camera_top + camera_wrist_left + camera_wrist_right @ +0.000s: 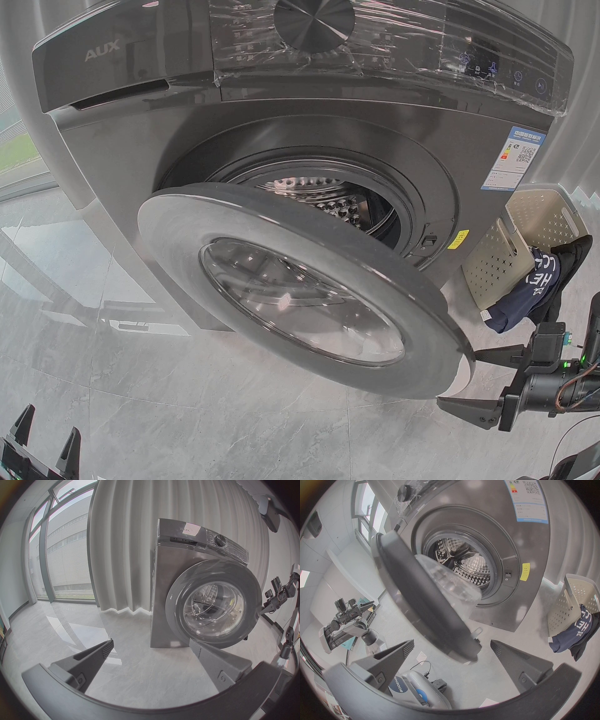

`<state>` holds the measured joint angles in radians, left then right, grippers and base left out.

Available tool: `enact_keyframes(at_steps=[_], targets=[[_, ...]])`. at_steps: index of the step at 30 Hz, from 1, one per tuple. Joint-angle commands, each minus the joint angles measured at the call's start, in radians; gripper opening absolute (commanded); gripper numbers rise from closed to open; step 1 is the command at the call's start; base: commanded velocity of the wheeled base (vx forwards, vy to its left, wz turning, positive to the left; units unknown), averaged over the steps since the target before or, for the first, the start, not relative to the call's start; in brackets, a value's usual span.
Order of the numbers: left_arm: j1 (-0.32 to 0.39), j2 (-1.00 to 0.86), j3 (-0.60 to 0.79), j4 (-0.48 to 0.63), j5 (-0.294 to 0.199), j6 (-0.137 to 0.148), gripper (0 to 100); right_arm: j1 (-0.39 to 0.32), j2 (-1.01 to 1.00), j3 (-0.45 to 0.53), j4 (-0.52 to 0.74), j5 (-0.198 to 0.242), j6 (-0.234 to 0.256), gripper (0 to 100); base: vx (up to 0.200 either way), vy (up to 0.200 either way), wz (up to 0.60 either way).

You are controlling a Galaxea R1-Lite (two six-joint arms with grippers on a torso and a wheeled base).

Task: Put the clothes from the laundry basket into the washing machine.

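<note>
The grey washing machine [300, 125] stands in front of me with its round door [300, 294] swung open, showing the steel drum [325, 197]. To its right stands a beige laundry basket [537, 240] with a navy garment [531, 294] and a black one [572, 262] hanging over its rim. My right gripper [465, 381] is open and empty, just off the free edge of the door, with that edge [456, 648] between its fingers in the right wrist view. My left gripper [44, 431] hangs low at the left, open and empty, well short of the machine [200, 583].
Grey tiled floor [187, 400] spreads in front of the machine. A pleated curtain [125, 542] and large windows [62, 542] lie behind and to the left. My own left arm and my blue-white base are visible beyond the door in the right wrist view.
</note>
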<state>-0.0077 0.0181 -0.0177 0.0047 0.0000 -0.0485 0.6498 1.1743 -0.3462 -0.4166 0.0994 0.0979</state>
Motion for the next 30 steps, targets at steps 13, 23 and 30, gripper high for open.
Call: enact_keyframes(at_steps=[13,23,30], targets=[[0.000,-0.018,0.016,0.000,0.000,-0.001,100,0.059,0.140,-0.080,-0.070,-0.003,-0.001,100,-0.092,0.000,0.00],[0.000,-0.018,0.016,0.000,0.000,-0.001,100,0.068,0.051,0.038,-0.064,-0.003,-0.001,100,0.000,0.000,0.00],[0.000,-0.018,0.016,0.000,0.000,-0.001,100,-0.065,-0.048,0.196,-0.060,-0.033,-0.012,100,0.000,0.000,0.00]])
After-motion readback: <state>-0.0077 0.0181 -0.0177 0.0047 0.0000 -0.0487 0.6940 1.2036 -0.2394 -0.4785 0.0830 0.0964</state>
